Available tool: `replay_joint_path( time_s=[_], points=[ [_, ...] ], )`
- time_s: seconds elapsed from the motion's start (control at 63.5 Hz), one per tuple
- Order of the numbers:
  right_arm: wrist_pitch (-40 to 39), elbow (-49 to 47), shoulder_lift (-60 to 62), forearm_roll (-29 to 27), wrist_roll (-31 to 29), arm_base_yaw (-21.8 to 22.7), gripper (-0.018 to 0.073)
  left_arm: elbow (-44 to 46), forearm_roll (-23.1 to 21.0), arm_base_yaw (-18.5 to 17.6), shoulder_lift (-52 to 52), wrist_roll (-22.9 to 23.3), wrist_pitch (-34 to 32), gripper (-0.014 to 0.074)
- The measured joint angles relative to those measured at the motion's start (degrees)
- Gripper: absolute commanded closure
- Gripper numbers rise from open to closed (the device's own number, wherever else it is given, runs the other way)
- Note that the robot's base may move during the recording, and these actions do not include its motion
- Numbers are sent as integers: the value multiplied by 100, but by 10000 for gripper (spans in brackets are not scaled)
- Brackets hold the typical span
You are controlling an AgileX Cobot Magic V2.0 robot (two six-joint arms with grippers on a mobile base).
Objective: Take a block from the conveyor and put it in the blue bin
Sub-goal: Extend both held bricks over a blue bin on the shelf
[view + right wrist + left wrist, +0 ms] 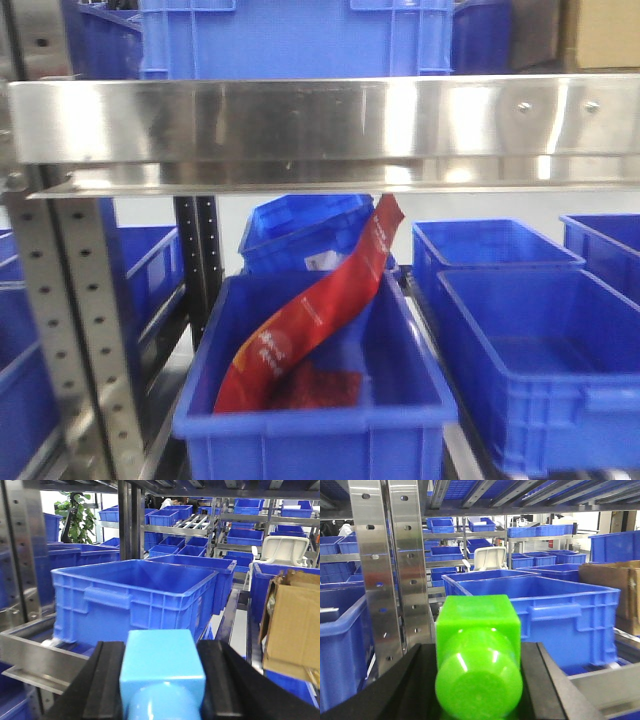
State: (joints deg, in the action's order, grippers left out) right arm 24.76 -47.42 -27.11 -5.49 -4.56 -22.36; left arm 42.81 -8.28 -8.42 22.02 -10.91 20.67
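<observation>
A bright green block (pixel 477 617) with a round knob facing the camera sits between the black fingers of my left gripper (pixel 480 647), which is shut on it. A light blue block (pixel 161 662) sits the same way in my right gripper (pixel 161 647), also shut on it. An open blue bin (pixel 570 630) stands just beyond the left gripper to the right. The same blue bin (pixel 150 610) stands right ahead of the right gripper. The conveyor is out of view. Neither gripper shows in the front view.
A steel shelf rail (pixel 320 125) crosses the front view above a blue bin (pixel 310 430) holding a red bag (pixel 310 320). A perforated steel upright (pixel 390 570) stands left of the green block. A cardboard box (pixel 292 625) is at the right.
</observation>
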Motion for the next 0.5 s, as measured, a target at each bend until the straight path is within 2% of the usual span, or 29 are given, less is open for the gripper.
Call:
replay_joint_path(
  time_s=[0.504],
  points=[
    [0,0,0,0,12,0,720,0,0,0,0,0,0,707]
  ],
)
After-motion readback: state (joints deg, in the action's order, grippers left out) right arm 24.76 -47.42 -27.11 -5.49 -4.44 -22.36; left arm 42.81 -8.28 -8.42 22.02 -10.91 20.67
